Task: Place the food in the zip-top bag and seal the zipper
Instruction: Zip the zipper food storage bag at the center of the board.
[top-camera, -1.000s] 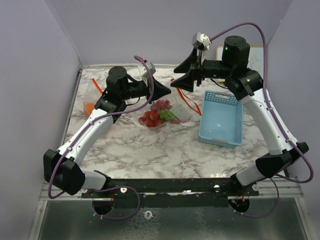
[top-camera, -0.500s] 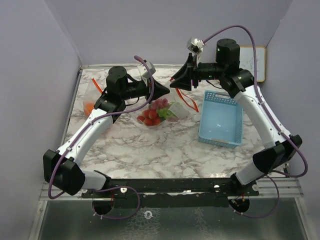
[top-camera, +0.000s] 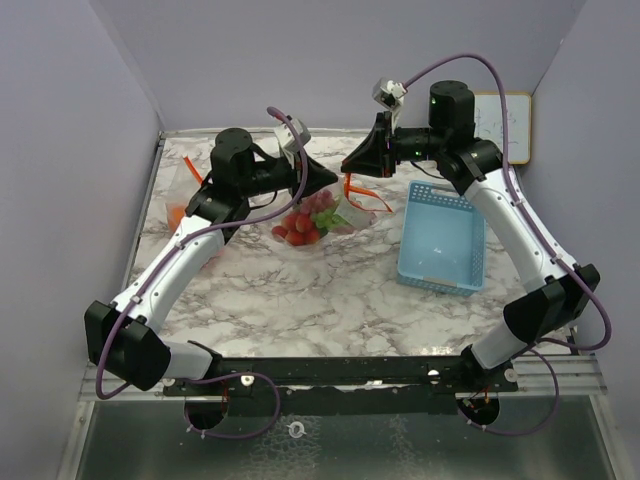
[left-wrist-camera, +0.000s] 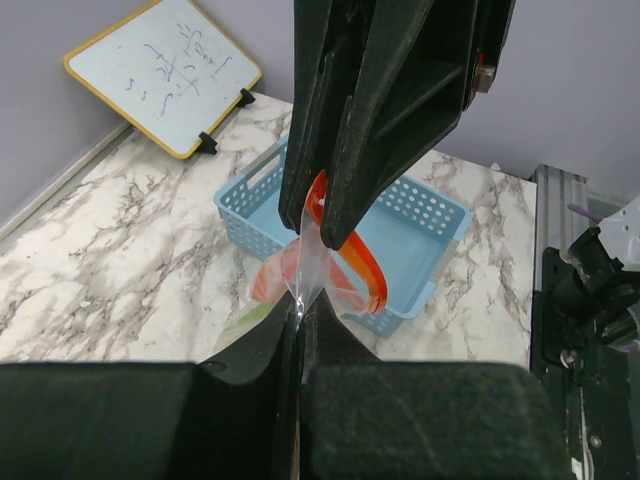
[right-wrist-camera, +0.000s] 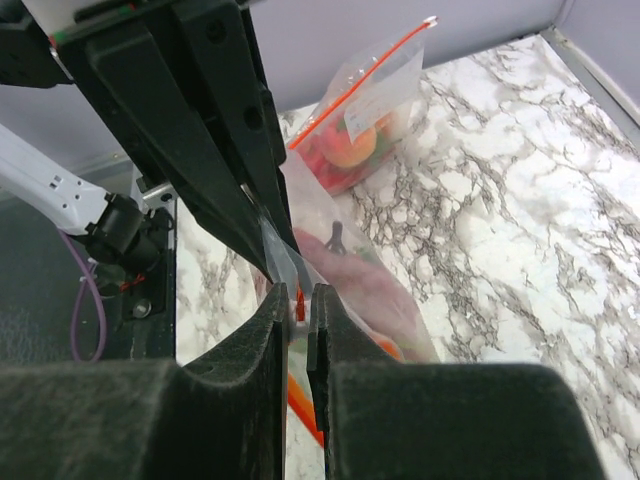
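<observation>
- Counter (top-camera: 300, 300), marbled: carried a light-blue basket (top-camera: 440, 240) at right and a second bag (top-camera: 180, 195) with orange contents at far left.
- Zip-top bag (top-camera: 335, 212): hung mid-counter between the two arms, top edge lifted, belly sagging down toward the surface.
- Left pincer (top-camera: 328, 180): clenched on the clear film just under the bag mouth.
- Right pincer (top-camera: 352, 163): clenched on the same edge, close beside the left, at the orange strip.
- Food (top-camera: 300, 226): red fruits, purple and green grapes, all inside the bag, bunched low.
- Zipper (left-wrist-camera: 362, 268): orange track curved out from the right fingers; could not tell how much was pressed shut.
- Judgement: sealing was the step in hand. Best done with the left as anchor, film kept taut, and the right sliding along the track under a steady squeeze. Lifting higher risked the load dragging film from either grip.
</observation>
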